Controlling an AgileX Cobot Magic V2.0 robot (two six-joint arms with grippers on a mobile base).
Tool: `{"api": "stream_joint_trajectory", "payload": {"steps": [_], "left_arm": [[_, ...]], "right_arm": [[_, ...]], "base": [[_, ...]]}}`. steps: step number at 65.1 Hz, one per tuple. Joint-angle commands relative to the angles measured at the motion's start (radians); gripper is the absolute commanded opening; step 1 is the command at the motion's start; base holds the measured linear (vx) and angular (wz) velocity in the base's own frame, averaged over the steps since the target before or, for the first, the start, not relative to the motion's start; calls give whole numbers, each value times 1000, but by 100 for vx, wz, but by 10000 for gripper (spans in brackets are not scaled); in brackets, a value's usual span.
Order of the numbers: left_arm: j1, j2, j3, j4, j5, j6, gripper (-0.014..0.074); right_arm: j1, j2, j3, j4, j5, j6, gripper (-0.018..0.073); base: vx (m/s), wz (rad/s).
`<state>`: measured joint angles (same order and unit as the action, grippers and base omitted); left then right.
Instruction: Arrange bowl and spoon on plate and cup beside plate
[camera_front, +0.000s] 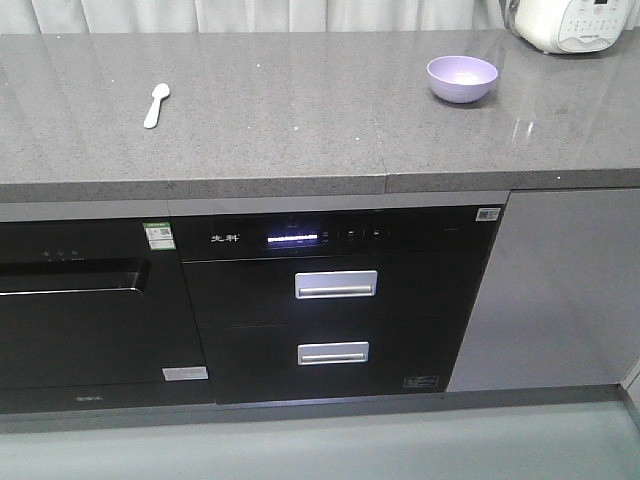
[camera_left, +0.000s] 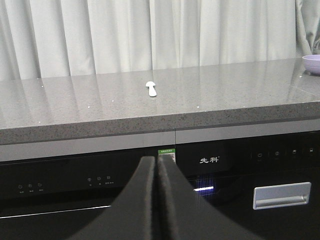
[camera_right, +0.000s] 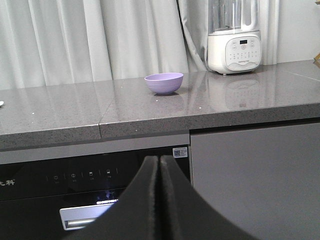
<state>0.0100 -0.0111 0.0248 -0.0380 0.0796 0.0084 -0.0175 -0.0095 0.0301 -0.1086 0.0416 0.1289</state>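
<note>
Spoon lies flat on the grey counter toward the left in the front view. The bowl sits upright well apart from it on the right, near a white blender-type appliance. Count here: one spoon, one bowl, zero plates, zero cups. Neither arm shows in this view.

Left wrist view: the left gripper hangs low in front of the cabinets, below counter level, jaws pressed together with nothing between them. One spoon is straight ahead and a sliver of the bowl shows at the right edge. The spoon looks like thin, light plastic lying flat on a slick stone top. My guess is it'll skid if nudged, so pinch across the handle from straight above.

Right wrist view: the right gripper is the same story, closed tight on nothing and below the counter edge. One bowl is ahead, with a white blender-type appliance further back right. The bowl seems stiff, light and glossy, so probably slippery. I'd take the rim, one finger inside and one outside. No plate or cup here either.
</note>
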Motion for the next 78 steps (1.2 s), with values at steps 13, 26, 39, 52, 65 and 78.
{"api": "stream_joint_trajectory", "payload": {"steps": [13, 26, 39, 52, 65, 78], "left_arm": [[2, -17, 31, -1, -68, -8, -6], [2, -17, 31, -1, -68, -8, -6], [2, -17, 31, -1, -68, -8, -6], [2, -17, 31, -1, -68, -8, -6], [2, -17, 31, -1, -68, -8, -6], [2, -17, 31, -1, -68, -8, -6]], "right_arm": [[-6, -14, 13, -10, -73, -6, -2], [-6, -14, 13, -10, -73, -6, -2], [-6, -14, 13, -10, -73, -6, -2], [-6, -14, 13, -10, -73, -6, -2], [-6, -14, 13, -10, -73, -6, -2], [-6, -14, 13, -10, -73, -6, -2]], "base": [[5, -1], [5, -1], [4, -1], [4, -1], [4, 0], [4, 1]]}}
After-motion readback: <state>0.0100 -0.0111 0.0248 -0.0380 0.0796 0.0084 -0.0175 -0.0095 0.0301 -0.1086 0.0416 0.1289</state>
